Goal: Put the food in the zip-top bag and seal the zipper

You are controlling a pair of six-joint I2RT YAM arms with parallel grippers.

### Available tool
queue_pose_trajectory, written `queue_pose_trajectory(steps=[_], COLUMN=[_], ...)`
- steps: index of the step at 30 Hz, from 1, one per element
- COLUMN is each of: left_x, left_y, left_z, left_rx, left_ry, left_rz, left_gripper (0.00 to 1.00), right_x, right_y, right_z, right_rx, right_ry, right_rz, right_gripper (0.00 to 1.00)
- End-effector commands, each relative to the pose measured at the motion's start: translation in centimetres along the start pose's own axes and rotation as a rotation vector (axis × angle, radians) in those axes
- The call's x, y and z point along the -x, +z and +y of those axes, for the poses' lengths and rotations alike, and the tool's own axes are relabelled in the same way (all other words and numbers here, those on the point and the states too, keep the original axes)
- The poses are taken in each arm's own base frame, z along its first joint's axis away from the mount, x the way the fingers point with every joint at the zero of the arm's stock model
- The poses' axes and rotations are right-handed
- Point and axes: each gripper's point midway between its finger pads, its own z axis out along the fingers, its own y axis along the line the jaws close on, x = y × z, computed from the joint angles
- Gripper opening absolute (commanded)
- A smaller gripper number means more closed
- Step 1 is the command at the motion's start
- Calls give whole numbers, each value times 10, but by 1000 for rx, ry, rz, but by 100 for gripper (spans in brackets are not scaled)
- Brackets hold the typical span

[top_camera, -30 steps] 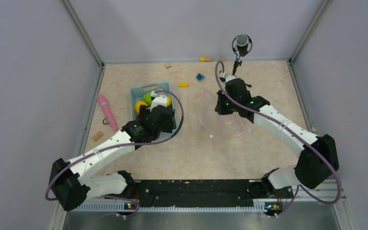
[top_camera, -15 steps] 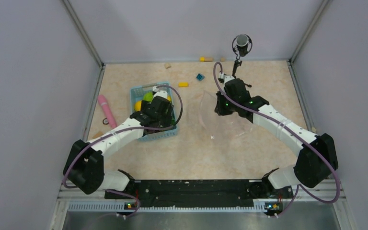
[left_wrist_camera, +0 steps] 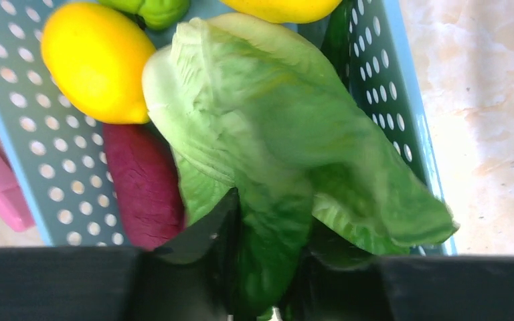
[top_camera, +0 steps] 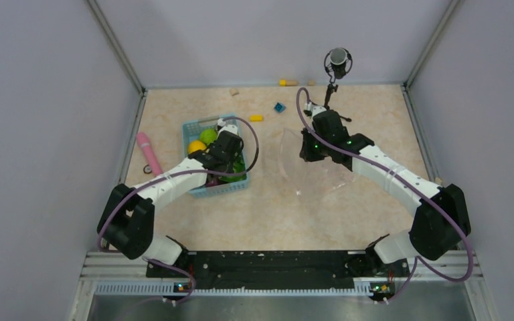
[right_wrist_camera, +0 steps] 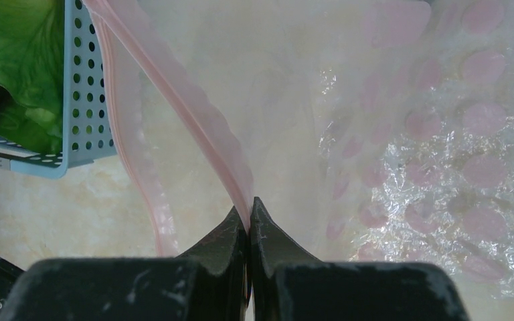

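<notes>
Crinkly clear plastic bag (right_wrist_camera: 455, 167), perforated plastic basket (left_wrist_camera: 389, 87), glossy lettuce (left_wrist_camera: 274, 127)

In my one blue basket (left_wrist_camera: 53, 180) I count two yellow citrus fruits (left_wrist_camera: 94, 63), one lettuce (left_wrist_camera: 274, 134), one green bell pepper, one red-purple piece (left_wrist_camera: 144, 184) and one dark cucumber (left_wrist_camera: 338, 40). Out on the table (top_camera: 241, 214) I see one zip-top bag (right_wrist_camera: 442, 167), one pink stick (top_camera: 150, 156) and one blue block (top_camera: 279, 107).

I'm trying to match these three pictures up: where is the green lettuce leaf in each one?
Top external: the lettuce sits left of centre, in the basket's right side.
Left wrist: lettuce fills the middle.
Right wrist: lettuce in the top-left corner.
Shared landmark: light blue basket.
</notes>
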Motion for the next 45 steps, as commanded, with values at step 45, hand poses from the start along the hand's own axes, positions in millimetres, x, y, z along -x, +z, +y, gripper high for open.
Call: queue_pose_trajectory(steps=[45], left_x=[71], left_y=[-222], left_z=[-149], left_rx=[-1373], left_ry=[-184], left_rz=[-136], left_gripper=[0], right_x=[21], right_y=[-44], right_z=[45], right_rx=[223], right_ry=[-68], right_rz=[-63], right_gripper=[0])
